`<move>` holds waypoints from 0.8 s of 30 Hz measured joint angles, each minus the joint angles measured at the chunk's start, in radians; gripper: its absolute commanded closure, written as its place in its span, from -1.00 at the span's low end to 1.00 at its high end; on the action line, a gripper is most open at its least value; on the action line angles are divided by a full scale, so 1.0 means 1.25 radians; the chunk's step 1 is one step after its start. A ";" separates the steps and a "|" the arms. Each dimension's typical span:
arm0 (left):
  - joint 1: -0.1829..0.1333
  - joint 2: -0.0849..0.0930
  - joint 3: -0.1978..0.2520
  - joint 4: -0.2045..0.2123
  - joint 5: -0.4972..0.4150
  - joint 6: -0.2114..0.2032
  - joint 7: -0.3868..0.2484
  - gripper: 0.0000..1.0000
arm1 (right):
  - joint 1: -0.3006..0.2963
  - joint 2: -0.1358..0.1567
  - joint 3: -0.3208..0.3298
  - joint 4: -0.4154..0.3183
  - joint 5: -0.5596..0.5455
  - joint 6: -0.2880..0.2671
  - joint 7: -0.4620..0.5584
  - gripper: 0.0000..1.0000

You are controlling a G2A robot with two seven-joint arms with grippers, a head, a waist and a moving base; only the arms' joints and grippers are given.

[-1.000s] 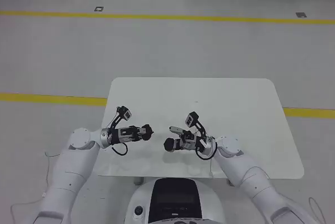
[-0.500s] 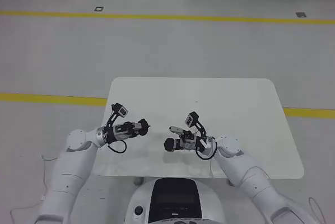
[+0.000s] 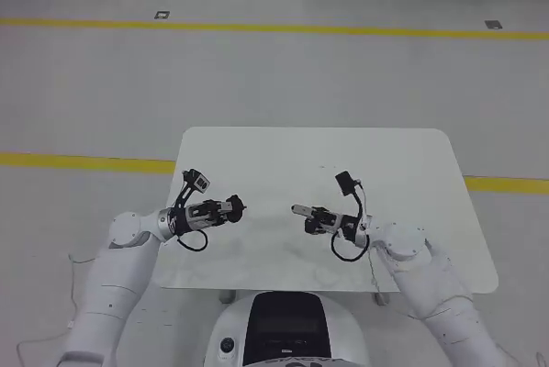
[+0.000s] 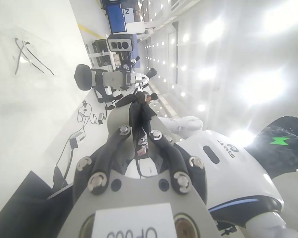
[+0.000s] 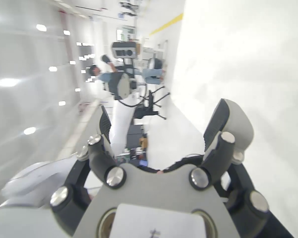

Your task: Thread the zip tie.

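Right arm swings out wide while other zip ties (image 4: 29,55) lie loose on the surface (image 3: 394,156).

From above, the right tool (image 3: 300,212) has drawn away from the robot and farther from the left tool (image 3: 240,205), which has barely stirred in the last half second; both hang over the white surface, facing each other across a gap. In the left wrist view, the left tool's fingers (image 4: 135,117) are pressed together on a thin black zip tie, and other black zip ties lie crossed on the surface well beyond. In the right wrist view, the right tool (image 5: 164,115) is spread wide and empty. To my eye no threading has begun; a tie is already held in the left tool.
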 measured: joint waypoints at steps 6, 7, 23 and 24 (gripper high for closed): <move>0.000 0.000 0.000 0.000 0.000 0.000 0.000 1.00 | -0.030 0.010 -0.022 -0.121 -0.193 0.114 0.014 -1.00; 0.000 0.000 0.000 0.000 0.000 0.000 0.000 1.00 | -0.029 0.010 -0.021 -0.119 -0.190 0.112 0.013 -1.00; 0.000 0.000 0.000 0.000 0.000 0.000 0.000 1.00 | 0.085 0.010 -0.050 -0.127 -0.360 0.253 0.100 -1.00; 0.000 0.000 0.000 0.000 0.000 0.000 0.000 1.00 | 0.091 0.009 -0.053 -0.123 -0.376 0.252 0.116 -1.00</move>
